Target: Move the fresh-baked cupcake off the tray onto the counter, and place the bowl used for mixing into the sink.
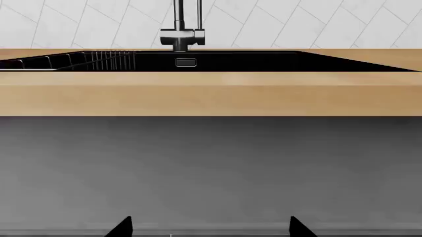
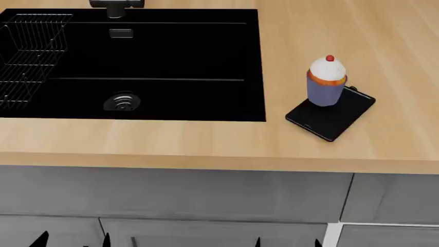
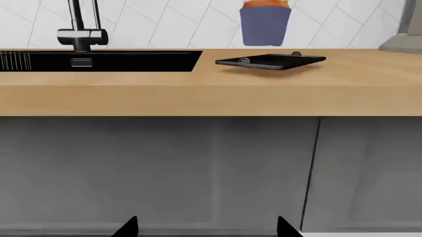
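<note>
At the far left of the head view a wire rack (image 2: 31, 56) sits inside the black sink (image 2: 178, 56), with the round metal drain (image 2: 122, 102) on the basin floor and the dark faucet (image 2: 116, 5) at the back rim. Right of the basin, on the pale wood counter (image 2: 171, 141), lies the glossy black tray (image 2: 340, 118), turned at an angle, and the cupcake (image 2: 326, 81) hangs upright in the air just above it, cherry on top. Both arms hang low in front of the grey cabinet doors (image 2: 205, 206), well below the countertop and well apart from the cupcake. The left gripper (image 1: 209, 227) faces the sink front with its fingertips spread wide; the right gripper (image 3: 207, 227) faces the cabinet below the tray, likewise spread and holding nothing. From the right wrist camera the tray's near edge seems slightly lifted off the counter. The bowl is in none of the views.
</note>
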### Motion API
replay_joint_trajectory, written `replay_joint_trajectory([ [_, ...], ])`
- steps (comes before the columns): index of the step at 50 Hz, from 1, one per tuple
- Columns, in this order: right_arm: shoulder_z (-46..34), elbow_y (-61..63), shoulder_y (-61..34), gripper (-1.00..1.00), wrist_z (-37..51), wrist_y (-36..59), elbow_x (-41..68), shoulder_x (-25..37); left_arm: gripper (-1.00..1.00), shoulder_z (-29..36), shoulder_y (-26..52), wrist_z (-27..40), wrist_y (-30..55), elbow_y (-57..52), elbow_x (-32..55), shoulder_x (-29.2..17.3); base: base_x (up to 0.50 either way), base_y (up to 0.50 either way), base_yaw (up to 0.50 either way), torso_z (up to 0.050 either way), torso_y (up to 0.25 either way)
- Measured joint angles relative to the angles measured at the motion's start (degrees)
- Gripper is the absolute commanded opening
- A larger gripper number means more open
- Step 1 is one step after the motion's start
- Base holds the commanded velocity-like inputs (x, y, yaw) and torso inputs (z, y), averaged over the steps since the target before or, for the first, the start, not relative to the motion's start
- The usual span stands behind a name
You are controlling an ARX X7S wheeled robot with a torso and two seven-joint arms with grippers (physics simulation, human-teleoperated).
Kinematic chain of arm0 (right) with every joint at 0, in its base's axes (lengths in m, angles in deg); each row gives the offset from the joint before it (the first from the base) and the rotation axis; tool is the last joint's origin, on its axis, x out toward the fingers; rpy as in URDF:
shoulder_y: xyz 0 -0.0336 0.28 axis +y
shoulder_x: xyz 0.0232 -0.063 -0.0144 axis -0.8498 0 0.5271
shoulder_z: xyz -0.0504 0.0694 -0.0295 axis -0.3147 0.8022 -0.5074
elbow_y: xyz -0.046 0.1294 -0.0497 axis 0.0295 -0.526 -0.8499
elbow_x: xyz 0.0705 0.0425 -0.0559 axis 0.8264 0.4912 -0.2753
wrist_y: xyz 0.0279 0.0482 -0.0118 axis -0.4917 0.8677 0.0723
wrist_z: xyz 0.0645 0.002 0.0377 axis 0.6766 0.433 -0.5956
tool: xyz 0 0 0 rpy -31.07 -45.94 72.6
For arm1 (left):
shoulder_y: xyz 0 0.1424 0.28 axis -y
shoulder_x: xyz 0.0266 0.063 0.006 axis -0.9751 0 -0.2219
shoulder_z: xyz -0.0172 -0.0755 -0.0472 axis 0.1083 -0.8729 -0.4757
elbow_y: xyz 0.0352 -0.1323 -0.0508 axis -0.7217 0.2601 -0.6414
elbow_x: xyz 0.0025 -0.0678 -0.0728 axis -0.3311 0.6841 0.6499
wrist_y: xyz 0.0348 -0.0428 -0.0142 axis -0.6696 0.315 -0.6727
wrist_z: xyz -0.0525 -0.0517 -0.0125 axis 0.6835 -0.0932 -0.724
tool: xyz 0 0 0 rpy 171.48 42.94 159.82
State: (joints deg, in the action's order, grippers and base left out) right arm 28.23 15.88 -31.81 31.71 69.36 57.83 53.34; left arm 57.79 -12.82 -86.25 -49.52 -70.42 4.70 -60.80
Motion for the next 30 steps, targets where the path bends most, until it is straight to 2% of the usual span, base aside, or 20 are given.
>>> replay_joint_trajectory([
  [13,-1.7,3.5,0.8,1.00,1.8,1.9,0.5,1.3,1.00,2.5,0.1,3.1,1.0,-0.8,1.3,-2.2,0.00,0.00,0.00,0.000,0.000],
  [30,-5.0,10.6,1.6,1.00,4.9,6.5,0.1,3.4,1.00,4.6,-0.2,5.2,3.2,-4.3,2.1,-4.5,0.00,0.00,0.00,0.048,0.000],
])
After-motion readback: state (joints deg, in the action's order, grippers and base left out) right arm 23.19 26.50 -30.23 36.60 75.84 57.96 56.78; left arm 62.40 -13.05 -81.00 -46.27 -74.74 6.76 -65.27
